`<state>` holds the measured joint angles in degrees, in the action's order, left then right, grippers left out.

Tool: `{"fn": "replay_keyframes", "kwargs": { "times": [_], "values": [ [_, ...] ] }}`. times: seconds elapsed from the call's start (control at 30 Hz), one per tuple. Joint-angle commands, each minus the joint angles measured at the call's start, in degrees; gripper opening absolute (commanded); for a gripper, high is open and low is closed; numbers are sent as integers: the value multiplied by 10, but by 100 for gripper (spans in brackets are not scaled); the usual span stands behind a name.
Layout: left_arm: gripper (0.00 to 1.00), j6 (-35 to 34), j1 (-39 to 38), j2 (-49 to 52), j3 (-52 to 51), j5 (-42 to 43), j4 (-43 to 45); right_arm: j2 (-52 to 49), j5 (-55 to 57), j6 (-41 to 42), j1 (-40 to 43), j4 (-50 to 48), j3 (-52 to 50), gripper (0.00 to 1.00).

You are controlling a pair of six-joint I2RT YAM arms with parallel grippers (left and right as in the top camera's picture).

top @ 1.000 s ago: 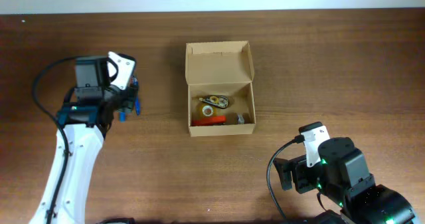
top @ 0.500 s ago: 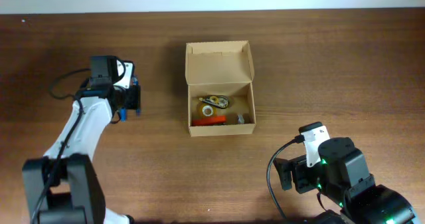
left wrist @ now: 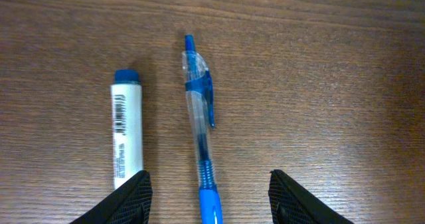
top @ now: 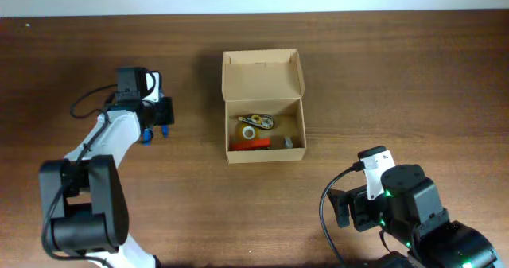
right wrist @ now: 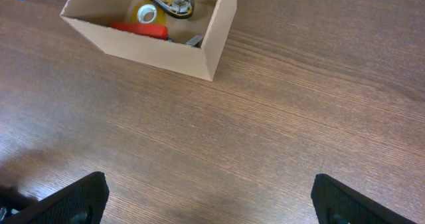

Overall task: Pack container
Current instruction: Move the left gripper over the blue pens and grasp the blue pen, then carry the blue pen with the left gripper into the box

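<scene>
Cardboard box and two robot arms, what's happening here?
The robot is packing the open container, which already holds a yellow tape roll and other small items. The left gripper hovers open over a blue pen lying beside a white marker, left of the container. The right gripper waits open, empty.

From overhead, looked straight down on the worktop [top: 382, 77] from well off, taking in both arms and the container [top: 262, 71] near the middle. From the left wrist, looked steeply down and very close past the left claw [left wrist: 209, 191] at a blue pen [left wrist: 199, 111] and a white marker [left wrist: 127, 134], seen overhead only as small blue specks beside that claw. From the right wrist, looked down at a slant past the right claw [right wrist: 209, 197], from farther off, toward the container at the top edge. Shared that box with the overhead view, and caught blue tips in the top-left corner.
</scene>
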<state>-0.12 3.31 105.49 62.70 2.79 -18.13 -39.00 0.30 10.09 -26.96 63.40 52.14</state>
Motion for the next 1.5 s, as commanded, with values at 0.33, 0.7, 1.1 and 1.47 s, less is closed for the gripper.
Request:
{"fn": "replay_keyframes", "kwargs": {
  "times": [0.33,0.7,1.1,1.47],
  "values": [
    [55,-10,-10,45,5,-26,47,0,-3,-2,-3,-2,-2,99],
    [47,-10,-10,67,5,-26,63,0,-3,-2,-3,-1,-2,99],
    [16,-10,-10,71,5,-26,55,0,-3,-2,-3,-2,-2,99],
    [2,-21,-11,56,47,-26,-7,0,-3,-2,-3,-1,-2,99]
  ]
}}
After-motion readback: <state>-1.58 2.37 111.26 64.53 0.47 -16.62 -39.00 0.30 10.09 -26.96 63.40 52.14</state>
